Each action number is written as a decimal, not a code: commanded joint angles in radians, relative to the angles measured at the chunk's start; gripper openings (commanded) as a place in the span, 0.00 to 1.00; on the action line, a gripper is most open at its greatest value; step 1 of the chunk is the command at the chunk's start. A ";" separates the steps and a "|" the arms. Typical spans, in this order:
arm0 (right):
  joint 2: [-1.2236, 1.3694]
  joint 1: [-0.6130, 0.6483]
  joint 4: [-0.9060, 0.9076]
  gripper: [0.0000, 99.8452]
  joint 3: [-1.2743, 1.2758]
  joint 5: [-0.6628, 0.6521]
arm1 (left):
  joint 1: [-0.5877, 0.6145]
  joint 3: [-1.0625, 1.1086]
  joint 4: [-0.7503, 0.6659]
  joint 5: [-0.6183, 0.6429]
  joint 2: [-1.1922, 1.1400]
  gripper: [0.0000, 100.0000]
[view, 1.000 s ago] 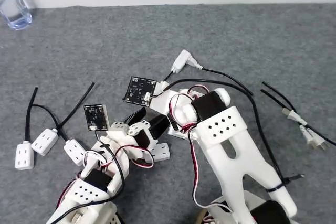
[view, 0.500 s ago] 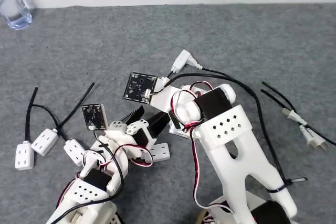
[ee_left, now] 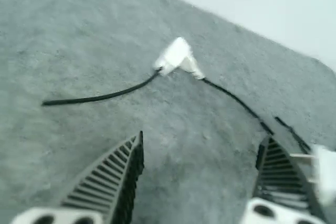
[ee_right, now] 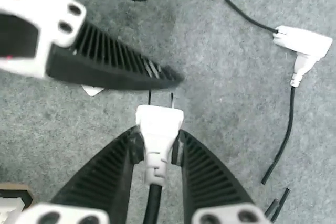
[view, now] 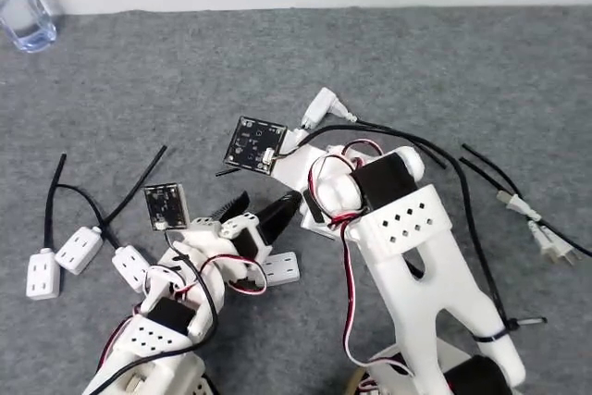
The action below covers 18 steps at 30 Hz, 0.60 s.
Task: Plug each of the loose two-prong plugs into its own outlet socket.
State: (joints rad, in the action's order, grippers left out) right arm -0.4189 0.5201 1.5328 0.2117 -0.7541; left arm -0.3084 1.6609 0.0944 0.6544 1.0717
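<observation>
Right wrist view: my right claw grips a plug; its prongs could snag my wide-open left claw just ahead.

Grey felt table. White connector lies mid-table. Three sockets well left of it, two loose plugs well right, clear bottle far left.

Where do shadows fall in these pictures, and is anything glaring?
High view: soft, even light, only faint shadows on the grey mat beneath the right arm. Right wrist view: a darker patch on the mat under the left end effector; the white plug in the right end effector is bright, not glaring. Left wrist view: even light, no hard shadows.
</observation>
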 commanded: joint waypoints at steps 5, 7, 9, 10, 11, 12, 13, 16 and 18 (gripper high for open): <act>-0.041 -0.005 0.010 0.01 -0.078 -0.021 | 0.241 -0.044 -0.005 -0.003 0.008 0.33; -0.041 -0.005 0.044 0.01 -0.080 -0.052 | 0.331 -0.041 -0.005 -0.038 0.008 0.33; -0.036 -0.005 0.085 0.01 -0.086 -0.087 | 0.428 -0.038 0.006 -0.084 0.008 0.33; -0.030 -0.001 0.113 0.01 -0.098 -0.104 | 0.476 -0.035 0.031 -0.104 0.008 0.33; -0.028 0.010 0.139 0.01 -0.112 -0.124 | 0.516 -0.033 0.060 -0.120 0.008 0.33; -0.028 0.018 0.160 0.01 -0.126 -0.141 | 0.549 -0.031 0.092 -0.137 0.008 0.33; -0.028 0.027 0.185 0.01 -0.138 -0.163 | 0.580 -0.031 0.127 -0.152 0.008 0.33; -0.015 0.058 0.237 0.01 -0.155 -0.232 | 0.666 -0.035 0.218 -0.176 0.008 0.33; 0.027 0.064 0.245 0.01 -0.157 -0.267 | 0.743 -0.033 0.259 -0.203 0.008 0.33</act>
State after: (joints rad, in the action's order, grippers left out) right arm -0.4189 0.5677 1.7400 0.1089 -0.9674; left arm 0.3437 1.6609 0.2969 0.4887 1.0717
